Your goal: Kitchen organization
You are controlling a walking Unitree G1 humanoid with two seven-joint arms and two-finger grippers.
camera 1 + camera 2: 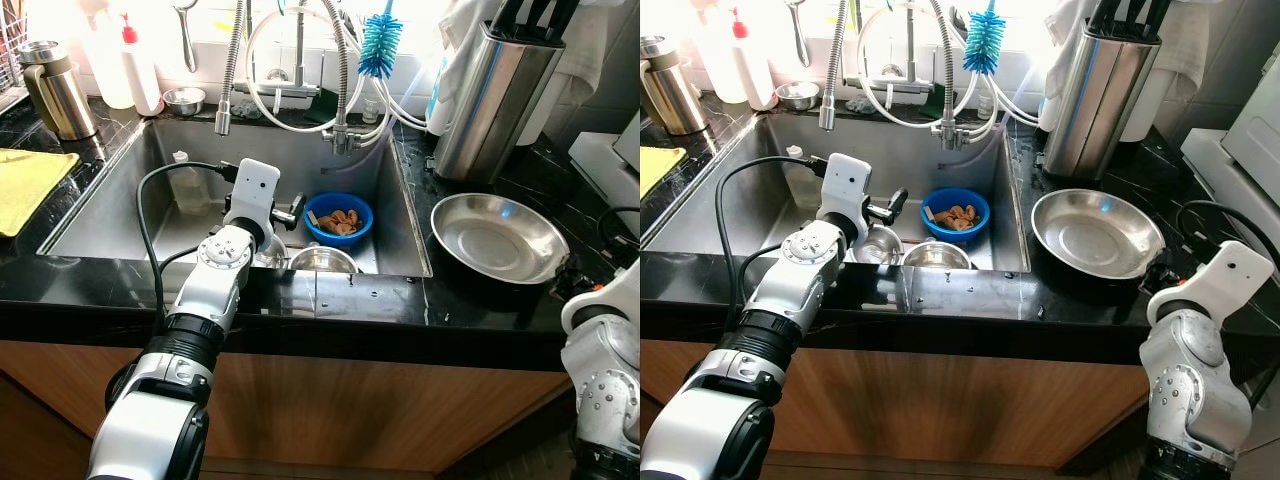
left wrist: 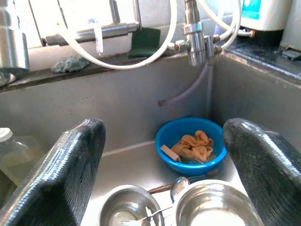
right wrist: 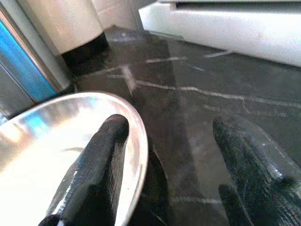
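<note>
My left gripper hangs open inside the sink, holding nothing. Just below its fingers sit two steel bowls with a spoon between them. Beyond them, in the sink's far right corner, stands a blue bowl holding orange-brown scraps. A wide steel plate lies on the black counter right of the sink. My right gripper is open at that plate's near right rim, one finger over the rim and the other over bare counter.
A steel knife holder stands behind the plate and a white appliance at the far right. A faucet hose and blue brush hang over the sink. A clear bottle stands in the sink's left part. A yellow cloth and thermos are on the left counter.
</note>
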